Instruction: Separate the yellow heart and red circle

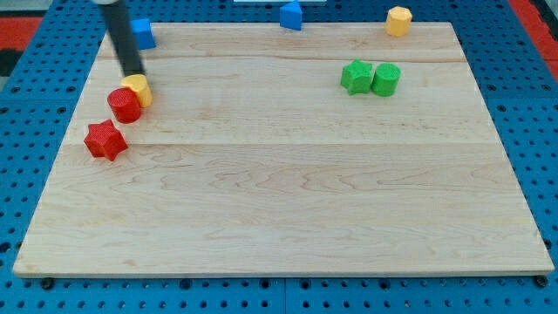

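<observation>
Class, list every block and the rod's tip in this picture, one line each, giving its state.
my tip: touching the yellow heart's top edge
yellow heart: touching red circle
red circle: against the heart
red star: alone
green pair: touching
blue blocks: at top edge
yellow hexagon: top edge

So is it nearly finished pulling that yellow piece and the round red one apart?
Not yet. Nothing looks done: the yellow heart and red circle still touch, at the board's left side. In hand: my tip sits right at the heart's top edge, ready to push. Left: drive the two apart, without bumping the red star just below.
</observation>
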